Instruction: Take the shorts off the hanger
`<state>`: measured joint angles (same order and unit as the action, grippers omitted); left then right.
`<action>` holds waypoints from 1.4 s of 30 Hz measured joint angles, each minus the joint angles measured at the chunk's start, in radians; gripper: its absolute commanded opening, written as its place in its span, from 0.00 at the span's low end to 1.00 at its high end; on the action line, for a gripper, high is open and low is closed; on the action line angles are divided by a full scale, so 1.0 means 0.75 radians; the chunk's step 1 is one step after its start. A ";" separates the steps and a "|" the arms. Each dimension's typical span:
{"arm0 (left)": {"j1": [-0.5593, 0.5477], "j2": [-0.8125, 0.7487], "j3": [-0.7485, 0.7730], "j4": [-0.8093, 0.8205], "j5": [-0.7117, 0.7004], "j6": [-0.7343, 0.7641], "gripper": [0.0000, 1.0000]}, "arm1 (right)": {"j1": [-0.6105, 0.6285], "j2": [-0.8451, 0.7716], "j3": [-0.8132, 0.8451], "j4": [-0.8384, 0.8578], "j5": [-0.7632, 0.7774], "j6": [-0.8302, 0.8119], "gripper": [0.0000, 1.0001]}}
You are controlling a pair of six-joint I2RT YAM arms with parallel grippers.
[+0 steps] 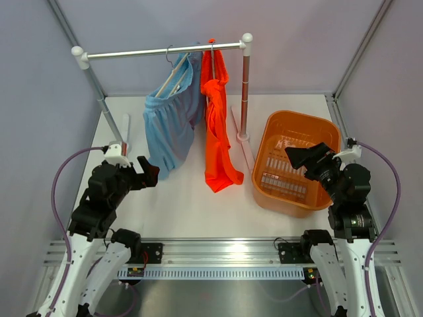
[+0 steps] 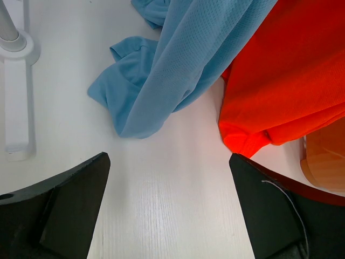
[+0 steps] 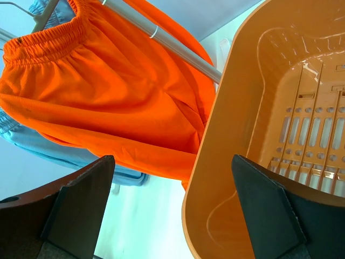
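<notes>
Blue and orange cloth hang from the metal rail (image 1: 165, 51) in the top view. The light blue shorts (image 1: 168, 132) are on a hanger (image 1: 176, 74) under the middle of the rail. The orange shorts (image 1: 218, 132) hang just beside them, nearer the rail's right post. The orange basket (image 1: 299, 116) stands on the white table (image 1: 192, 205), to the right of that post. Light glints off the basket floor. The left gripper (image 1: 149, 170) is in front of the rail, near the blue hem. The right gripper (image 1: 301, 157) is over the basket.

The left wrist view shows more than the top view. The fingers (image 2: 81, 183) of the left gripper are wide apart and hold nothing. The blue hem (image 2: 129, 102) lies crumpled on the table, beside the orange cloth.

The right wrist view shows the right gripper (image 3: 172, 162) also spread wide and empty. Only this view shows the gathered orange waistband (image 3: 48, 40) clearly. The rail's post (image 3: 183, 54) crosses in front of the orange cloth, and the slotted floor of the basket is on the right.
</notes>
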<state>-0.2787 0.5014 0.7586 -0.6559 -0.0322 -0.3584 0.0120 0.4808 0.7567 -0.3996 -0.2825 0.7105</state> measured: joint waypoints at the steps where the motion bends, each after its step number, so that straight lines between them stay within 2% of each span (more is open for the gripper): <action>1: 0.000 0.000 0.000 0.000 0.000 0.000 0.99 | 0.000 0.000 -0.001 -0.001 0.000 -0.001 0.99; 10: 0.000 0.000 0.000 0.001 0.011 0.004 0.99 | 0.000 0.052 0.003 -0.025 -0.008 -0.044 0.99; 16: 0.000 -0.057 0.009 0.022 0.112 0.038 0.99 | 0.000 0.122 0.003 -0.035 -0.042 -0.054 0.99; 20: 0.000 -0.044 0.171 0.028 0.135 0.053 0.98 | 0.000 0.139 0.008 -0.045 -0.059 -0.062 0.99; 24: 0.000 0.119 0.454 0.085 0.141 0.063 0.93 | 0.000 0.148 0.019 -0.045 -0.069 -0.066 0.99; 28: 0.000 0.338 0.693 0.182 0.143 0.090 0.92 | 0.000 0.157 0.024 -0.043 -0.073 -0.066 1.00; 36: 0.000 0.804 1.029 0.330 0.136 0.217 0.92 | 0.000 0.209 0.023 0.010 -0.138 -0.044 1.00; 42: 0.000 1.133 1.271 0.326 0.133 0.345 0.92 | 0.000 0.253 0.023 0.027 -0.176 -0.036 0.99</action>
<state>-0.2787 1.3510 1.7115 -0.4114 0.0677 -0.0998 0.0120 0.6704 0.7742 -0.3790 -0.4149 0.6834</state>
